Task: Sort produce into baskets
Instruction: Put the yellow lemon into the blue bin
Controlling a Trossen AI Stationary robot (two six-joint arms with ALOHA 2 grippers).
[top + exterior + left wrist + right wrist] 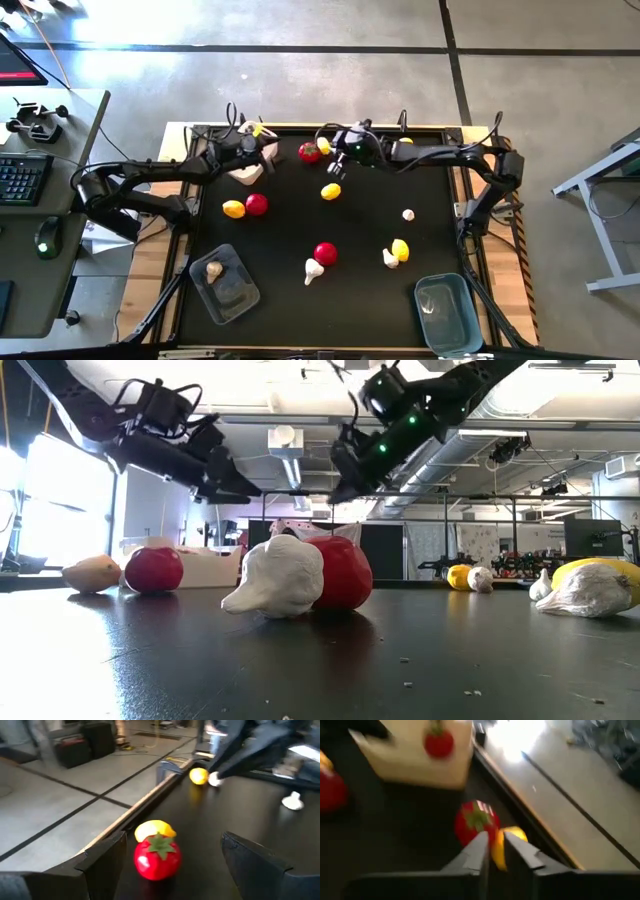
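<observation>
Right pincer (492, 851), nearly closed, hovers above lemon (506, 845) crowded by tomato (475, 822) beside white basket (415, 762).

Glossy, smooth plastic tomato (157, 857) and lemon (154, 830); matt black tabletop (360, 230) with wooden edges; translucent plastic tub (226, 284) at the front-left corner; matt whitish garlic (275, 578).

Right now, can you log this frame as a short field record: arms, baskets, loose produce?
left gripper: open, at the table's far edge, facing a tomato
right gripper: nearly closed, by the same tomato and a lemon
clear basket: holds one garlic
blue basket: nothing visible inside
white basket: one tomato
loose produce: scattered on the mat
</observation>
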